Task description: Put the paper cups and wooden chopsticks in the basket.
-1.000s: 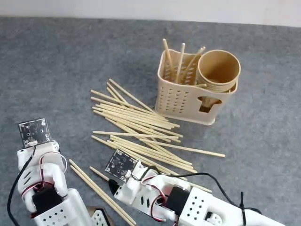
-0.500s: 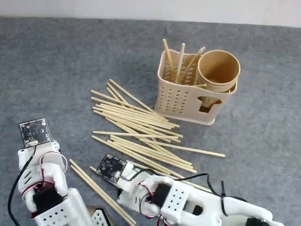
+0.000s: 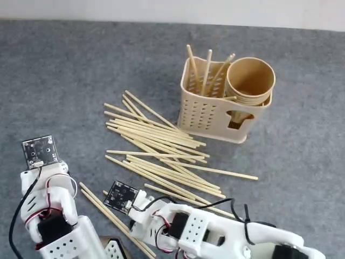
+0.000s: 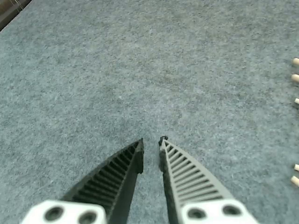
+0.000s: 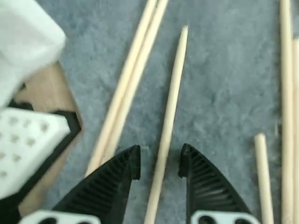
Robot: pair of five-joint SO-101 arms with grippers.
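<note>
Swung leftward since a second ago, the right arm's black claw (image 5: 160, 158) hangs open astride one pale wooden chopstick (image 5: 175, 93), probably lined up to pinch it. The beige perforated plastic basket (image 3: 207, 116) already holds the tan paper cups (image 3: 250, 78). The left claw (image 4: 150, 142), barely parted and empty, idles over grey carpet (image 4: 140, 56).

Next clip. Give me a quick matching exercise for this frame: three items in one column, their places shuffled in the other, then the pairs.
1. paper cups
2. right end effector
3. left end effector

A. above bare carpet
B. astride a single chopstick
C. inside the basket

Pairs: 1-C, 2-B, 3-A
</note>
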